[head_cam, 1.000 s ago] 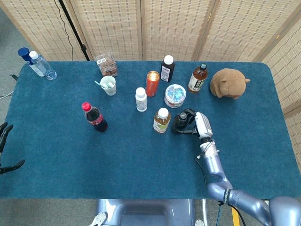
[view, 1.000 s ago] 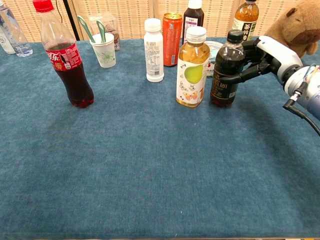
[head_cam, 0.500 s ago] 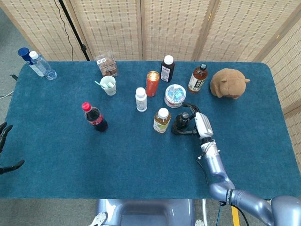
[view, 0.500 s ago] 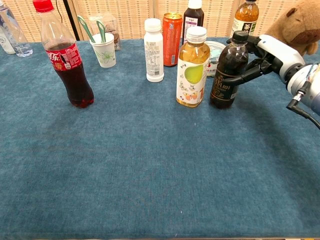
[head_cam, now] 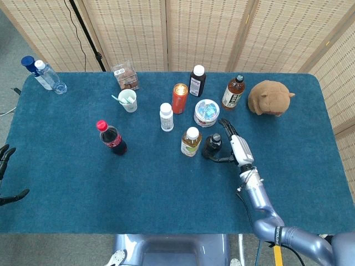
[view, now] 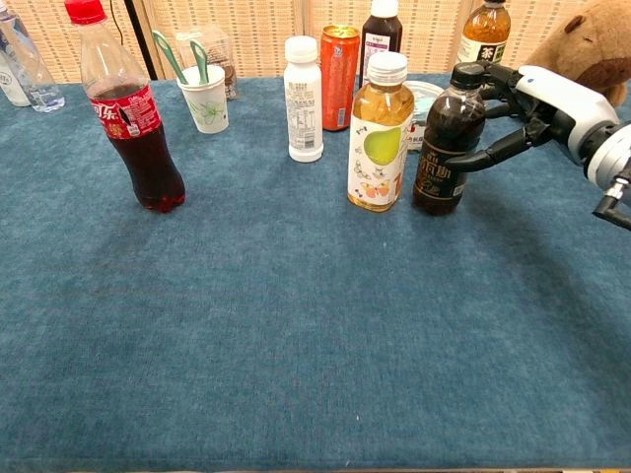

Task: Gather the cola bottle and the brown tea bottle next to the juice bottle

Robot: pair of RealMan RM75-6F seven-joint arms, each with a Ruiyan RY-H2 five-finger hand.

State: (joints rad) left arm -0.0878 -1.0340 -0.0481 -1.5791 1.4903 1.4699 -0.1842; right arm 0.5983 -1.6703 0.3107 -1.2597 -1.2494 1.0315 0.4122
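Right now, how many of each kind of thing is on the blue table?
Bottles: 8, among them the cola bottle, juice bottle and brown tea bottle
Cans: 1
Paper cups: 1
Round tubs: 1
Clear snack boxes: 1
Plush toys: 1
Total: 13

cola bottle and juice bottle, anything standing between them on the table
Nothing. In the chest view only bare blue cloth separates the cola bottle from the juice bottle; the white bottle stands further back, off that line.

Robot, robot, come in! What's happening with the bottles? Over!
Right hand opening off brown tea bottle, now beside juice bottle. Left hand idle at table edge. Cola bottle far left, path clear.
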